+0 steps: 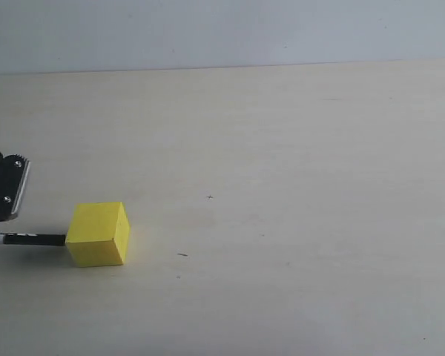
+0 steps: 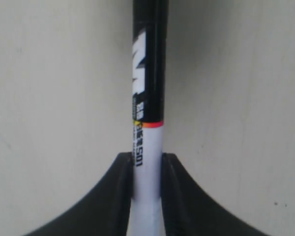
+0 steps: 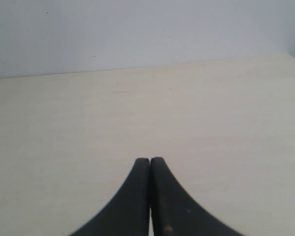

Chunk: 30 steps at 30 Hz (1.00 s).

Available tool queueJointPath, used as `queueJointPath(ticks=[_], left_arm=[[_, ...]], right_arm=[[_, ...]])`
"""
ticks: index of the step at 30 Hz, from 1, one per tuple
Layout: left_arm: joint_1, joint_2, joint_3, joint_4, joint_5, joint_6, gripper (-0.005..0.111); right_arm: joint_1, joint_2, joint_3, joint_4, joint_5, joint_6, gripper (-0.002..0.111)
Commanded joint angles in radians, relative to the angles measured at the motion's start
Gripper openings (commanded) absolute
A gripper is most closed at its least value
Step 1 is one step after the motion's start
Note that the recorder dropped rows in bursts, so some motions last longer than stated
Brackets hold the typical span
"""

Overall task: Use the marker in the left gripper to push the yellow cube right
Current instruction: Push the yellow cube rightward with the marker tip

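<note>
Here, left hand (image 2: 147,162) clamping marker (image 1: 33,239), tip touching yellow cube (image 1: 98,233) rightward

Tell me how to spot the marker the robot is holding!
On the pale table, find the yellow cube at the left. The marker points at its left face, held by the left claw. It's the only thin stick: black and white with a red band.

Your exterior view looks from the near side, somewhat above, across the tabletop (image 1: 297,148) to the far wall (image 1: 208,30). Your left wrist view sits close over the marker (image 2: 148,98), which the exterior view shares at far left. Your right wrist view looks low along the tabletop, probably toward that same wall.
</note>
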Motion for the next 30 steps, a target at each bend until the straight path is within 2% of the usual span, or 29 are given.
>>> queueJointPath(ticks=[1, 3, 5, 11, 15, 19, 22, 26, 27, 30], left_arm=[[-0.144, 0.003, -0.020, -0.059, 0.017, 0.027, 0.000], [-0.205, 0.003, -0.029, -0.065, 0.024, 0.003, 0.000], [-0.232, 0.003, -0.031, -0.057, 0.025, -0.032, 0.000], [-0.189, -0.003, -0.031, 0.070, 0.103, -0.156, 0.000], [-0.172, -0.009, -0.031, 0.072, 0.123, -0.156, 0.000], [-0.188, -0.009, -0.031, -0.027, 0.039, -0.150, 0.000], [-0.272, -0.009, -0.031, -0.054, -0.043, -0.146, 0.000], [-0.432, -0.007, -0.031, -0.071, -0.079, -0.148, 0.000], [-0.454, -0.007, -0.031, -0.051, -0.079, -0.156, 0.000], [-0.452, -0.007, -0.031, -0.023, -0.079, -0.207, 0.000]], right_arm=[[0.001, -0.005, 0.004, 0.002, -0.003, -0.005, 0.000], [0.001, -0.005, 0.004, 0.002, -0.003, -0.005, 0.000], [0.001, -0.005, 0.004, 0.002, -0.003, -0.005, 0.000], [0.001, -0.005, 0.004, 0.002, -0.003, -0.005, 0.000], [0.001, -0.005, 0.004, 0.002, -0.003, -0.005, 0.000], [0.001, -0.005, 0.004, 0.002, -0.003, -0.005, 0.000], [0.001, -0.005, 0.004, 0.002, -0.003, -0.005, 0.000], [0.001, -0.005, 0.004, 0.002, -0.003, -0.005, 0.000], [0.001, -0.005, 0.004, 0.003, -0.005, -0.005, 0.000], [0.001, -0.005, 0.004, 0.003, -0.005, -0.005, 0.000]])
